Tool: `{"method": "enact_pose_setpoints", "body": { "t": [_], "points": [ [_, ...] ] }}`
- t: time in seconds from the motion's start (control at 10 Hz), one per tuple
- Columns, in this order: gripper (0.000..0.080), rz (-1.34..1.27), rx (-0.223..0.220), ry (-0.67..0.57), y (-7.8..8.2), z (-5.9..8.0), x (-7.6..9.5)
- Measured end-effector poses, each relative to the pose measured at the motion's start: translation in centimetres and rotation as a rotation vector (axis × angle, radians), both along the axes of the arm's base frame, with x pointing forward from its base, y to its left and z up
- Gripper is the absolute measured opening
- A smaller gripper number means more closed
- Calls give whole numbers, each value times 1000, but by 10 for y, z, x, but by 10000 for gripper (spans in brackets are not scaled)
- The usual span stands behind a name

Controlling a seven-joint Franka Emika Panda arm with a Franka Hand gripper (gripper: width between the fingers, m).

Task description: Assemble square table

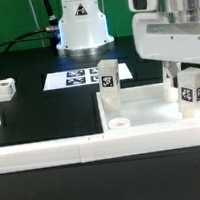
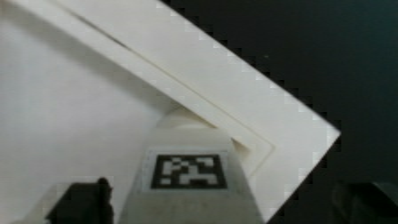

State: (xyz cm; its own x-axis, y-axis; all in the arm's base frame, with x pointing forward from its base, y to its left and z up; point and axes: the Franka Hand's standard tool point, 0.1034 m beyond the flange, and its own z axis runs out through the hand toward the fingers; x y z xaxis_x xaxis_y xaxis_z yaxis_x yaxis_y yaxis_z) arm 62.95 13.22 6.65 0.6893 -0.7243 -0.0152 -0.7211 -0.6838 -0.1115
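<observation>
- Gripper (image 2: 222, 203): wide open, holding nothing. Hangs right over a leg, with fingers (image 2: 80, 200) on both sides of it, a gap each side, no touch.
- Corner leg (image 1: 193, 87): stands upright at the square slab's (image 1: 150, 110) corner on the exterior view's right, tag showing to the wrist camera. Probably sits in its round hole, so needs no grip to stand.
- Second leg (image 1: 109, 79): stands upright at the slab's far corner on the exterior view's left. Likely put in too.
- Empty hole (image 1: 119, 123): sits at the slab's near corner on the exterior view's left, ready for a leg.
- Loose leg (image 1: 4, 90): lies by the table's (image 1: 39, 115) edge on the exterior view's left, well apart from the slab. Probably the next one to fetch.
- Slab: lies flat just beside the front border bar (image 1: 44, 152), maybe to stop sliding.
- Fourth leg: stands upright at the slab's far corner on the exterior view's right.
</observation>
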Motion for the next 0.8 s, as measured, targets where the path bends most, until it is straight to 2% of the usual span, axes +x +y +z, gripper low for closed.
{"method": "enact_pose_setpoints", "body": {
  "t": [0.1, 0.3, 0.8],
  "points": [
    [643, 54, -12, -16, 6, 3, -4],
    [649, 188, -25, -24, 2, 1, -4],
    [649, 868, -107, -103, -13, 13, 11]
  ]
}}
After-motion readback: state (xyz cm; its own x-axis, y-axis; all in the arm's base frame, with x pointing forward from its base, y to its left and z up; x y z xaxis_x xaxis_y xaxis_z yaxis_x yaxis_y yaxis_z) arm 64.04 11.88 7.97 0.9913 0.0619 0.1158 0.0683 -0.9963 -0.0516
